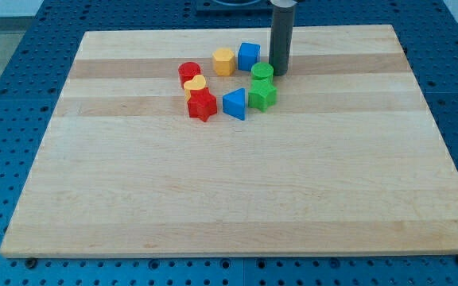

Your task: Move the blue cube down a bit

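The blue cube sits near the view's top centre of the wooden board. My tip is just to the right of the cube and slightly lower, beside the green cylinder. A yellow hexagonal block sits just left of the cube. The dark rod rises from the tip to the view's top edge.
Below the cube lie a green star-like block, a blue triangular block, a red star-like block, a small yellow block and a red cylinder. Blue perforated table surrounds the board.
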